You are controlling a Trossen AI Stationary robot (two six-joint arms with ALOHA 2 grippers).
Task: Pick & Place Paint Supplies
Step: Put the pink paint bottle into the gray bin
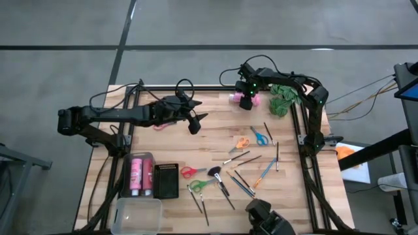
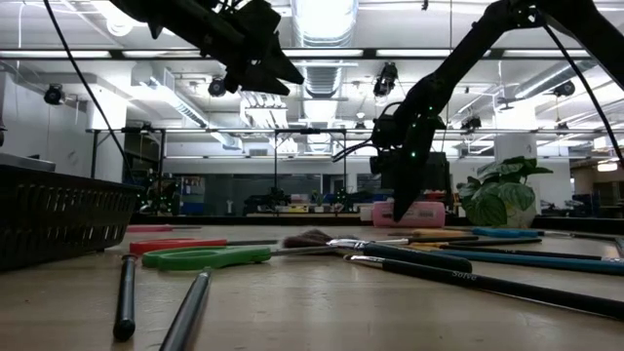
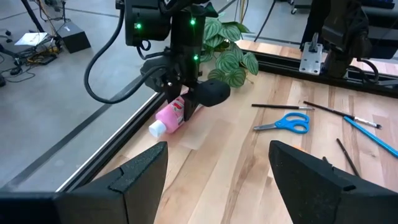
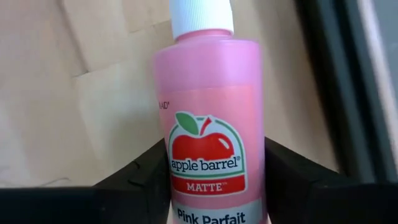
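The pink paint bottle (image 4: 208, 118) lies on its side at the table's far edge, white cap pointing left along the rail and just beside the leafy plant (image 1: 283, 98). The right gripper (image 1: 247, 99) is down over it, its two fingers (image 4: 292, 180) set either side of the bottle's body and close against it; whether they already press it I cannot tell. The right arm reaches in from the table's right rim, bent sharply at the elbow.

At the near left corner a clear tub (image 1: 137, 215) sits with nothing visible inside. Just behind it a tray (image 1: 141, 175) holds two more pink bottles lying side by side, and a black basket (image 1: 166, 180) stands next to that.

Scissors (image 1: 260, 137) and brushes (image 1: 264, 173) lie scattered across the middle and right of the table (image 1: 215, 130).

The left gripper (image 1: 194, 122) hangs above the table's middle, fingers (image 3: 140, 171) spread wide and holding nothing, pointed toward the right gripper.
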